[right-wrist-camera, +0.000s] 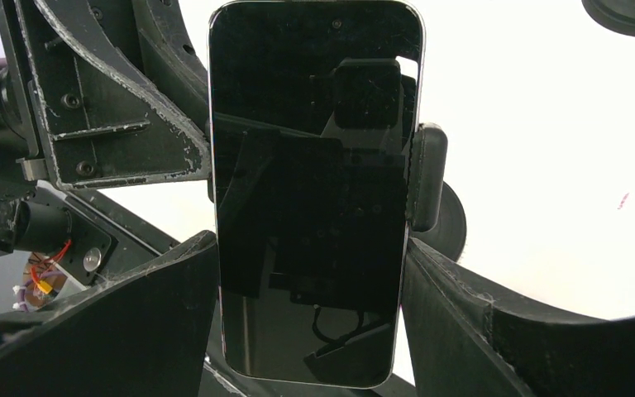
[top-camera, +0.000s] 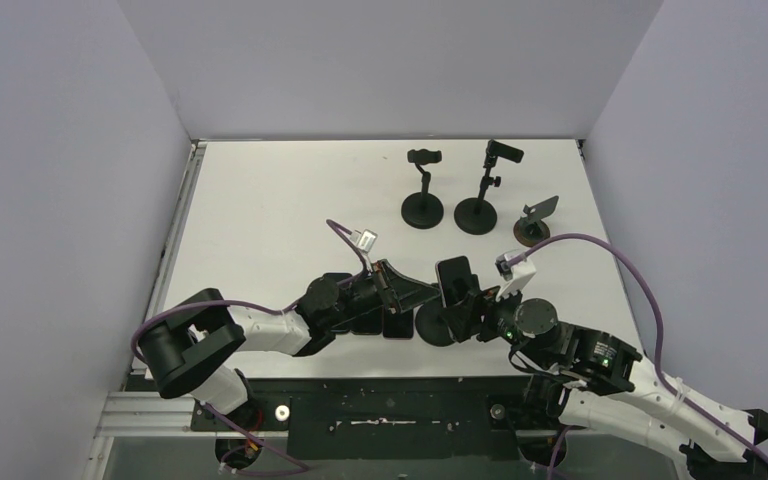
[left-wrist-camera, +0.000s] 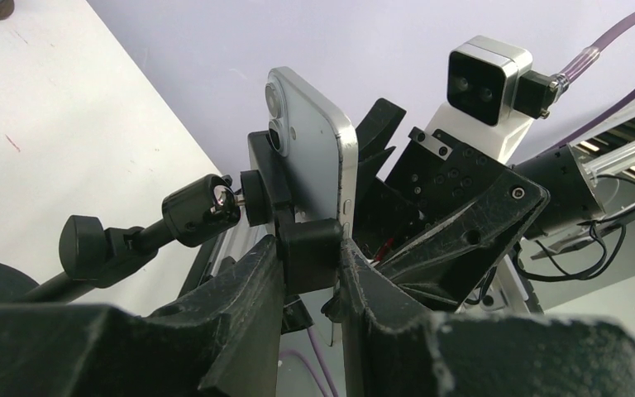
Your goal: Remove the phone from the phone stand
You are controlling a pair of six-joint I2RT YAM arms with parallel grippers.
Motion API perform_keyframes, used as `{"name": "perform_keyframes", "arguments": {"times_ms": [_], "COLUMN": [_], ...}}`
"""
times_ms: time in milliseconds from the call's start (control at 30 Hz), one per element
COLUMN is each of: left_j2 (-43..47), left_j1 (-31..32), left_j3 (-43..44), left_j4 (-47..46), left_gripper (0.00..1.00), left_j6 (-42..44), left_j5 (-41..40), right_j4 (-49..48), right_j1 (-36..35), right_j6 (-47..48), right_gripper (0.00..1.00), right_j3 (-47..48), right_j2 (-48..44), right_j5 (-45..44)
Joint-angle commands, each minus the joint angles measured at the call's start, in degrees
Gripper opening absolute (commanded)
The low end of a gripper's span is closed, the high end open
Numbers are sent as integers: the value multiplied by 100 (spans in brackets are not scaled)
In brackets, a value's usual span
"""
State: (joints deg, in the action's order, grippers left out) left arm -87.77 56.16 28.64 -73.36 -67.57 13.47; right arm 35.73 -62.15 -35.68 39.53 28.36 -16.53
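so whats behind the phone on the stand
The stand clamp holds the phone from behind, on a ball joint. From the right wrist the screen covers all but one side grip.

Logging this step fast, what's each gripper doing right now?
Left gripper: closed on the clamp of the phone stand.
Right gripper: closed on the phone, gripping its sides.

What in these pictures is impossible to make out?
- Left wrist view: the phone below its middle, hidden behind the left fingers clamped on the stand.
- Right wrist view: whether the right fingers actually touch the phone; black meets black.
- Right wrist view: anything on the screen; only reflections show.
- Top view: the stand's stem and base, largely covered by phone and fingers.
- Top view: the three far stands, too small for detail.
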Motion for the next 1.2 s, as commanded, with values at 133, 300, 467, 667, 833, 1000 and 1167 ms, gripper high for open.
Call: {"name": "perform_keyframes", "arguments": {"times_ms": [133,300,467,667,833,1000,1167], "left_j2": [-101,-91,-34,84,389,1045,2288], "left_j1": [-166,-167,-158,-156,-158,-212,-259], "left_j3": [144,175,158,168,177,107,42], "left_j4": [544,569,598,718,1049,1691,3110], "left_gripper": [0,0,4,21,42,54,59], "left_j6": [293,323,357,443,557,847,1709], "left_j5": [-466,-428,-413,-383,-460,-719,-1522], "right_j4": [-1075,-838,-896,-973,-1089,-1305,-1470], "right_j1": [-96,-100,-99,-96,-96,-97,-97], "right_j6": [455,571,544,545,591,630,714], "right_gripper": [0,0,0,0,0,0,0], "right_j3": [766,1028,986,926,1021,1270,1730], "right_j2": [-140,-42,-93,-65,29,264,724], "right_j5": [1551,1601,1436,1364,1426,1415,1020]}}
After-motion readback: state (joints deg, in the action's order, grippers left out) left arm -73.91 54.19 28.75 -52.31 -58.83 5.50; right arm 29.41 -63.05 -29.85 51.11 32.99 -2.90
